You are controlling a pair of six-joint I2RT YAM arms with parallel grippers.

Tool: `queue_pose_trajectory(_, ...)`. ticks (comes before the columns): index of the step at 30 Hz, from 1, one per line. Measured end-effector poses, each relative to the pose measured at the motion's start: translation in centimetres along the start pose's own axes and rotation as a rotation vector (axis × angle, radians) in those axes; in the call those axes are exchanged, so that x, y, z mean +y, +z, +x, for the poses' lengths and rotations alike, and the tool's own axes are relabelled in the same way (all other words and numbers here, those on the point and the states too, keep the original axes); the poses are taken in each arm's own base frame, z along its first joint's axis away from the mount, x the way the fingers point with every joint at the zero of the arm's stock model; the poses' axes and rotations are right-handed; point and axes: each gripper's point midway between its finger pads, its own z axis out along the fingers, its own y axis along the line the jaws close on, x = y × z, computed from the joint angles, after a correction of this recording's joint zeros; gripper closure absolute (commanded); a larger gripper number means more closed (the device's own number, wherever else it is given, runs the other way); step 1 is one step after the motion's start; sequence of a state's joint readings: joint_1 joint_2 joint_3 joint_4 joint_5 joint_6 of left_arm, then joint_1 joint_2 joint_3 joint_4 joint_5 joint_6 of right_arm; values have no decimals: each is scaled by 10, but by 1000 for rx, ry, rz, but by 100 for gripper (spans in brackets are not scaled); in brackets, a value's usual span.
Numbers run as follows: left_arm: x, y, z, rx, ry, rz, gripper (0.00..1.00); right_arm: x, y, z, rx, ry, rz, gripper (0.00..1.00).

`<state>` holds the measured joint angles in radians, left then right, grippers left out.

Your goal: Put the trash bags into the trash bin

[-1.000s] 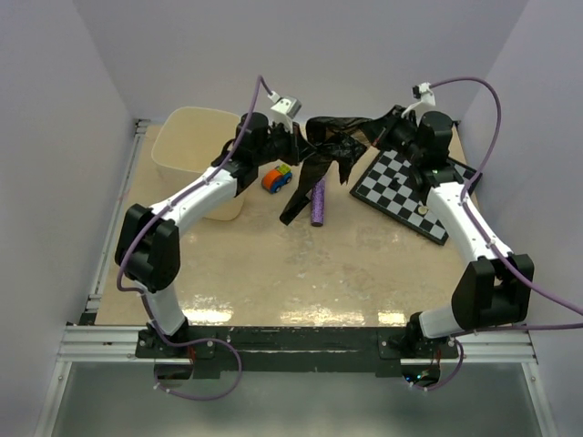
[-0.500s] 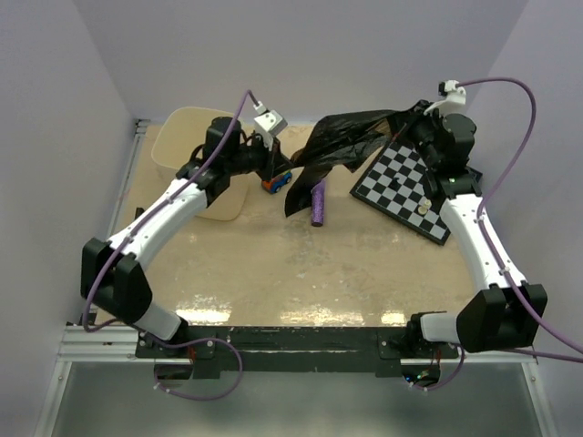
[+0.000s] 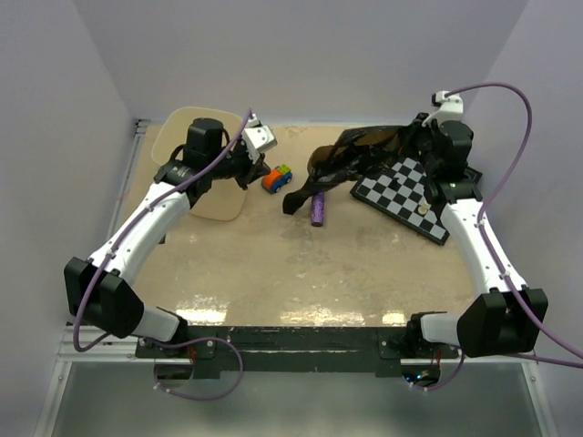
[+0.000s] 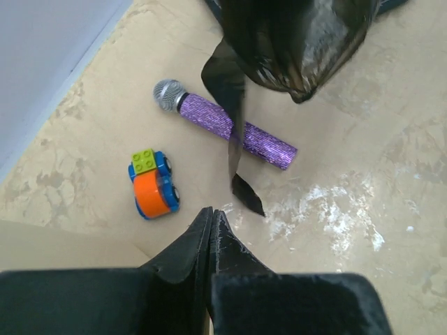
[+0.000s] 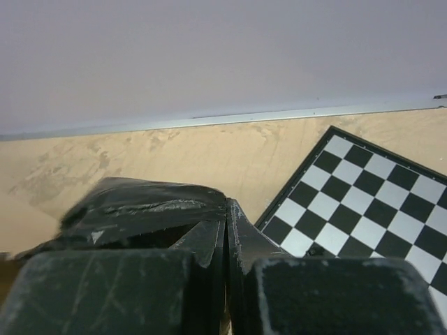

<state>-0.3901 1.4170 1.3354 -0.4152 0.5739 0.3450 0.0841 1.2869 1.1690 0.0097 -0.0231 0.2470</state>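
The trash bag (image 3: 351, 157) is a dark, glossy, crinkled film that hangs in the air over the table's back right. My right gripper (image 3: 410, 137) is shut on its upper edge, and the film (image 5: 140, 209) bunches against the closed jaw tips (image 5: 225, 206). A loose tail droops to the table beside the purple cylinder. My left gripper (image 3: 255, 170) is shut with nothing between its jaws (image 4: 211, 213), well apart from the bag (image 4: 293, 42). The left arm reaches across the cream trash bin (image 3: 168, 123) at the back left.
A purple glittery microphone (image 3: 318, 208) (image 4: 230, 129) lies under the bag's tail. An orange-and-blue toy car (image 3: 276, 177) (image 4: 154, 185) sits just right of the bin. A black-and-white chequered board (image 3: 410, 191) (image 5: 363, 202) lies at the back right under the right arm.
The left gripper has lost the bag and drawn back left over the bin. The bag, earlier stretched between both grippers, now hangs from the right gripper alone, further right.
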Motion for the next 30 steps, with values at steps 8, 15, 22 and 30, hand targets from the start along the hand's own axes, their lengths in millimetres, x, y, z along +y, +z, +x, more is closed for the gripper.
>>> queue_pose_trajectory(8, 3, 2, -37, -121, 116, 17, 44, 14, -4, 14, 65, 12, -84, 100)
queue_pose_trajectory(15, -130, 15, -108, -401, 386, 353, 45, 24, 2, 21, 99, 94, -125, 100)
queue_pose_trajectory(22, -146, 88, -94, -427, 370, 401, 51, 29, 12, 17, 113, 165, -123, 100)
queue_pose_trajectory(30, -186, 147, -76, -393, 291, 409, 46, 36, 14, -2, 92, 271, -116, 100)
